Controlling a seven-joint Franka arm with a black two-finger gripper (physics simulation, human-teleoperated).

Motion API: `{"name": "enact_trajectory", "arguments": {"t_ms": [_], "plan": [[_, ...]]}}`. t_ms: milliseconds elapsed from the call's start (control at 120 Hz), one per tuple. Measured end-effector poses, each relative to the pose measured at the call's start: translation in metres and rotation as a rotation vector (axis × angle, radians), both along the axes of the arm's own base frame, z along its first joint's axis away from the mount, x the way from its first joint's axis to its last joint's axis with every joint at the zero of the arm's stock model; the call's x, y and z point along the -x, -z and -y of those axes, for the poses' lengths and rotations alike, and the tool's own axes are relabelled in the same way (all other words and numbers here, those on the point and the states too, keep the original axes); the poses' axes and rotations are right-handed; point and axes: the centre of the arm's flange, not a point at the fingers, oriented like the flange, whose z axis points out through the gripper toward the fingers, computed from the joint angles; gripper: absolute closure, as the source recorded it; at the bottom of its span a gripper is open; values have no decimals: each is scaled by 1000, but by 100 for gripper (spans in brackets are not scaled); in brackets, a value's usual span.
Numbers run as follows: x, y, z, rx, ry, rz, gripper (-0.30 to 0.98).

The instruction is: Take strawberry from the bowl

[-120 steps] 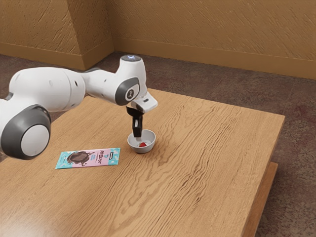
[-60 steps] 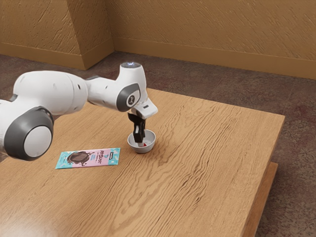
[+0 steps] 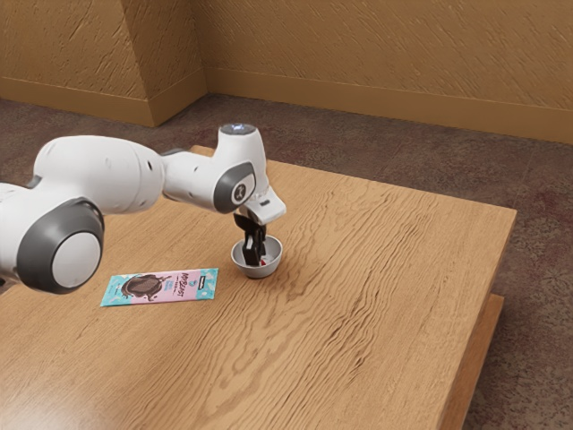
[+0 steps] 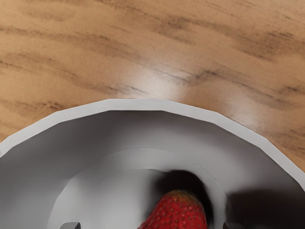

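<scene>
The end effector (image 3: 257, 261) reaches into the bowl (image 3: 276, 258) — released, its fingers (image 4: 71, 226) standing apart; the strawberry (image 4: 177, 213) lies between them inside the bowl; the bowl sits on the bench (image 3: 376, 287).

Wooden table (image 3: 385, 305): grey bowl (image 3: 258, 272) upright, chocolate packet (image 3: 161, 287) lying flat nearby, apart.

Dark "BEAST" lettering on the pink-and-turquoise wrapper (image 3: 170, 297).
</scene>
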Motion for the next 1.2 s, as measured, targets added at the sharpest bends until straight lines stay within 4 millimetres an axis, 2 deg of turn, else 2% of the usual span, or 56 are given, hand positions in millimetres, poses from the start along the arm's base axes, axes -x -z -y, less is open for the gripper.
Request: {"name": "enact_trajectory", "arguments": {"t_ms": [200, 600, 858, 917, 1017, 1083, 1200], "plan": [[-1, 1, 0, 8, 1, 9, 34], [0, 4, 0, 15, -2, 20, 51], [1, -1, 3, 11, -24, 38, 64], [9, -13, 8, 11, -26, 42, 65], [26, -58, 15, 0, -23, 80, 67], [44, -83, 29, -19, -5, 97, 68], [89, -91, 65, -43, 21, 70, 68]]}}
